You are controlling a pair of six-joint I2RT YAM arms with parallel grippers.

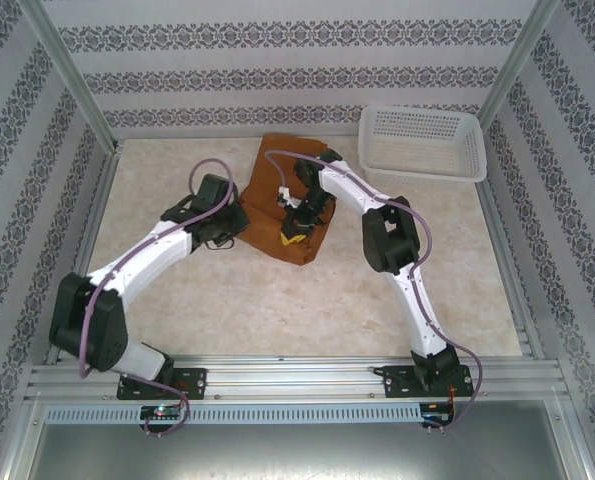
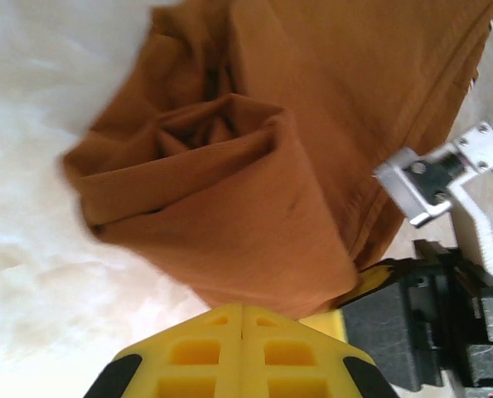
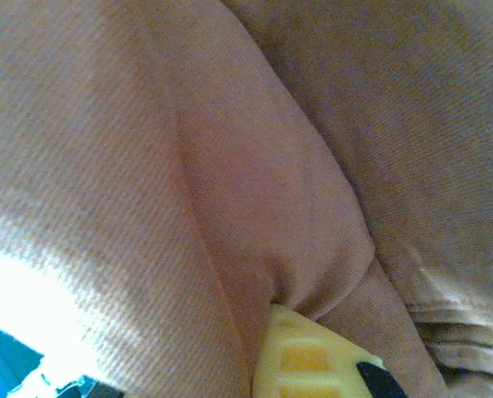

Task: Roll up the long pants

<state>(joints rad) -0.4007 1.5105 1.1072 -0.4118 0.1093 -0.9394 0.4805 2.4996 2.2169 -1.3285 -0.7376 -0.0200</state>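
Note:
The long pants (image 1: 277, 175) lie at the back middle of the table, rust-brown, with their near end rolled into a thick roll (image 2: 221, 191). The roll's spiral end faces the left wrist camera. My left gripper (image 2: 244, 308) is shut with nothing between its yellow fingers, and its tips are in the air, clear of the roll. In the top view it (image 1: 235, 228) sits at the roll's left edge. My right gripper (image 1: 295, 230) is on top of the roll's right part. It (image 3: 273, 308) is shut on a fold of the pants; cloth hides one finger.
A white mesh basket (image 1: 422, 142) stands at the back right corner. Metal frame posts and patterned walls close in the table's sides and back. In the left wrist view, the right arm's black and silver wrist (image 2: 445, 274) is close beside the roll.

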